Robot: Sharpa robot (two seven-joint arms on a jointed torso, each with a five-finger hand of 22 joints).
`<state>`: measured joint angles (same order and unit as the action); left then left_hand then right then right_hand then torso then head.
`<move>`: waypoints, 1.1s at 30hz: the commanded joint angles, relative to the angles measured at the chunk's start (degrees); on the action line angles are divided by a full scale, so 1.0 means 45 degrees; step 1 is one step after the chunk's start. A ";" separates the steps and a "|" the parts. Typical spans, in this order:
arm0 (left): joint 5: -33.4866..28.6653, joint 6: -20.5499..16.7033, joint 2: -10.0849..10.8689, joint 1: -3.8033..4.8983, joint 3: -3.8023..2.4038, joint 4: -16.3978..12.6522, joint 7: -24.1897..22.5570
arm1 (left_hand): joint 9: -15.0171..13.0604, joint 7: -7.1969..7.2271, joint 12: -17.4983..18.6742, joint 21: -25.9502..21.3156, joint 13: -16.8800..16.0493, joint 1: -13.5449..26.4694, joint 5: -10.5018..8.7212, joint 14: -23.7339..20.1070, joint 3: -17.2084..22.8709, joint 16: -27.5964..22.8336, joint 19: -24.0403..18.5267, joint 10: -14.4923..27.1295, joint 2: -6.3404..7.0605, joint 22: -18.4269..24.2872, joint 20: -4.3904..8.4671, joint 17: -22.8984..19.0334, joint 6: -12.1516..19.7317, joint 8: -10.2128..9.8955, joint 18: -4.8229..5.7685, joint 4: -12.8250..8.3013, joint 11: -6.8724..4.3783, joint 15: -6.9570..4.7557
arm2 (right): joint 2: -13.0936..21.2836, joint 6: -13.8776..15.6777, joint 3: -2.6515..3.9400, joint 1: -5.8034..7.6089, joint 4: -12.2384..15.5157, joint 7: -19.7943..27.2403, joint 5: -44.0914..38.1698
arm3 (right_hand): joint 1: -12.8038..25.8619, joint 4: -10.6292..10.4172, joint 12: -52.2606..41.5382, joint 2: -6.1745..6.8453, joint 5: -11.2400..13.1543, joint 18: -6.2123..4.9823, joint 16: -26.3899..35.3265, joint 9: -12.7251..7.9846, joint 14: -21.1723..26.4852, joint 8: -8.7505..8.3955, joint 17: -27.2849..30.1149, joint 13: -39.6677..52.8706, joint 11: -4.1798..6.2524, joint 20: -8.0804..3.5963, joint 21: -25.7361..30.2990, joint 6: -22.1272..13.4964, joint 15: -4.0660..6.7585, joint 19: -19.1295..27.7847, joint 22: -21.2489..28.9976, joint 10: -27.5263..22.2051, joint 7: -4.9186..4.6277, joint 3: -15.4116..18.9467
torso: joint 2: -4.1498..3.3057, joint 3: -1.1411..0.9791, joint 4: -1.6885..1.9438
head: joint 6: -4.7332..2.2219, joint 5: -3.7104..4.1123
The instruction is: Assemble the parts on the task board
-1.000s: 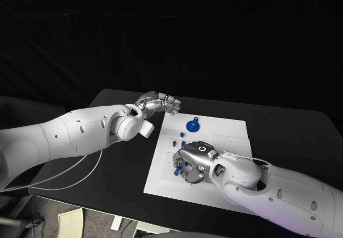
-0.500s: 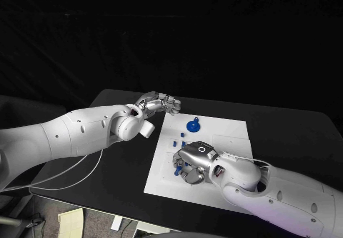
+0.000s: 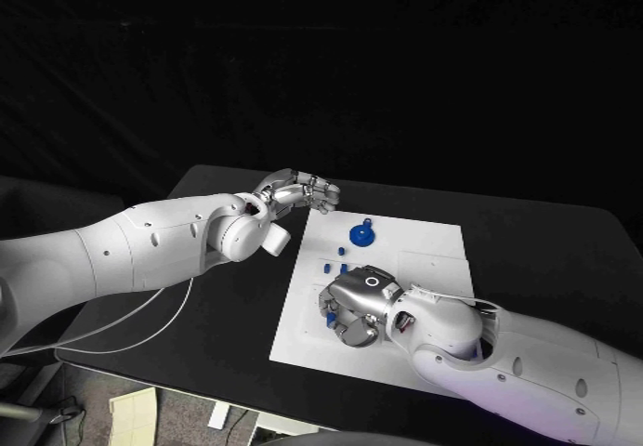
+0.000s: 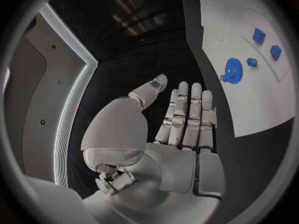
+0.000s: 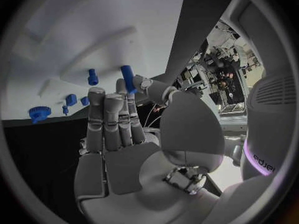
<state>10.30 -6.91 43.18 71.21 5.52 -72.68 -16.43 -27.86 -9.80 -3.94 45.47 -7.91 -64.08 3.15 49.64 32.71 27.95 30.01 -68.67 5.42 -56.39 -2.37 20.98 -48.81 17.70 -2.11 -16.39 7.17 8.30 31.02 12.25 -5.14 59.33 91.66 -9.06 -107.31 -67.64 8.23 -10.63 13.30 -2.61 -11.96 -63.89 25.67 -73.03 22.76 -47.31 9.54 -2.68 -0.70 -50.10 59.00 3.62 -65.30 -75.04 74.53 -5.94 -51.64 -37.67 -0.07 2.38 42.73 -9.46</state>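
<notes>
R hand (image 3: 360, 305) is over the near-middle of the white board (image 3: 429, 253), fingers (image 5: 111, 115) curled w/ a small blue peg (image 5: 127, 78) pinched between thumb and a fingertip; the wrist view shows the peg upright at the fingertips. In the head view a bit of blue (image 3: 333, 319) peeks out at the hand's edge nearest the board's left side. Cannot tell if the peg touches the board.

L hand (image 3: 300, 192) is off the board, just past its far-left corner, above the black counter (image 3: 536, 242). Fingers (image 4: 187, 112) are partly curled and close together, thumb out to one side, nothing in them. They touch no part.

Parts on the board, placed from the R hand:
- blue gear (image 3: 361, 236) w/ a stub on top, well beyond the hand toward the board's far edge; same gear is in the L wrist view (image 4: 233, 70) and R wrist view (image 5: 39, 114).
- small blue stud (image 4: 251, 62) just beside the gear.
- two small blue blocks (image 3: 343, 269) between the gear and the hand, nearer the hand; one is at (image 4: 259, 36), the other just beside it.
- another short blue peg (image 5: 92, 76) stands on the board near the held peg.

Board lies flat mid-counter, long side running away from the robot. A white cable (image 3: 127, 321) loops on the counter under the L arm, well apart from the board.
</notes>
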 commanded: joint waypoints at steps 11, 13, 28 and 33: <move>-0.0078 0.0192 0.0018 0.0005 -0.0009 -0.0038 -0.0093 | 0.0019 -0.0005 -0.0027 -0.0047 0.0025 0.0037 0.0073 0.0120 -0.0056 -0.0077 0.0026 0.0101 -0.0124 -0.0023 -0.0027 0.0021 0.0080 0.0046 -0.0210 0.0012 0.0026 -0.0011 | 0.0023 -0.0240 -0.0185 -0.0165 -0.0132 0.0369 0.0607 | 0.0696 0.0217 0.0423 0.0420 -0.0169 -0.0671 -0.0002 -0.0157 0.0073 -0.0394 -0.0009 -0.0191 -0.0280 0.0043 -0.0092 -0.0560 -0.0242 0.0097 -0.0232 -0.0712 -0.0308 0.0643 | -0.0002 -0.0013 -0.0008 | 0.0022 -0.0010; -0.0078 0.0196 0.0029 0.0005 -0.0009 -0.0039 -0.0090 | 0.0019 -0.0005 -0.0027 -0.0048 0.0026 0.0038 0.0073 0.0120 -0.0057 -0.0078 0.0026 0.0102 -0.0123 -0.0023 -0.0027 0.0022 0.0081 0.0046 -0.0210 0.0012 0.0026 -0.0011 | 0.0036 -0.0099 -0.0185 -0.0165 -0.0133 0.0428 0.0723 | 0.1008 0.0422 0.0597 0.0436 -0.0222 -0.0677 -0.0011 -0.0217 0.0097 -0.0548 -0.0023 -0.0275 -0.0389 0.0038 -0.0117 -0.0858 -0.0374 0.0146 -0.0234 -0.1028 -0.0423 0.1495 | -0.0002 -0.0013 -0.0008 | 0.0022 -0.0010; -0.0078 0.0255 0.0034 0.0005 -0.0008 -0.0243 -0.0047 | 0.0021 -0.0007 -0.0026 -0.0053 0.0033 0.0045 0.0071 0.0120 -0.0063 -0.0092 0.0026 0.0105 -0.0118 -0.0027 -0.0029 0.0032 0.0087 0.0045 -0.0208 0.0015 0.0028 -0.0009 | 0.0386 0.1063 -0.0178 -0.0166 0.0133 0.0320 0.0853 | 0.1077 0.0661 0.1137 0.0737 -0.0270 -0.0677 0.0120 -0.0498 0.0476 -0.1061 0.0037 -0.0769 -0.0832 0.0188 0.0181 -0.1886 -0.0780 0.0534 -0.0131 -0.2136 -0.0858 0.3048 | -0.0007 -0.0012 0.0006 | -0.0024 0.0034; -0.0091 0.0219 0.0063 0.0005 -0.0008 -0.0140 -0.0055 | 0.0022 -0.0008 -0.0025 -0.0056 0.0036 0.0048 0.0071 0.0120 -0.0065 -0.0098 0.0026 0.0106 -0.0121 -0.0028 -0.0030 0.0036 0.0089 0.0045 -0.0208 0.0017 0.0029 -0.0008 | 0.0675 0.1447 -0.0091 -0.0162 0.0343 0.0351 0.0897 | 0.1037 0.0627 0.1130 0.0752 -0.0283 -0.0677 0.0120 -0.0508 0.0506 -0.1070 0.0039 -0.0800 -0.0844 0.0212 0.0206 -0.1913 -0.0792 0.0552 -0.0128 -0.2164 -0.0872 0.3036 | -0.0003 -0.0012 -0.0009 | -0.0060 0.0050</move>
<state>10.29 -6.68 43.44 71.21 5.52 -73.37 -16.32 -27.82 -9.80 -3.94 45.47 -7.82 -64.08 3.15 49.64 32.72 27.73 30.01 -68.47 5.42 -56.43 -2.37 21.08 -48.81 17.70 -2.09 -16.39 7.37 8.30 33.93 16.36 -5.64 58.64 92.87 -8.12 -103.58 -62.61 11.22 -5.75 16.30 -3.61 -11.32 -63.61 23.46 -70.93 18.18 -47.19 5.98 -6.55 0.10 -49.44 50.71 0.20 -63.22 -75.03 65.29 -9.91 -38.03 -37.69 -0.13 2.37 42.51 -9.26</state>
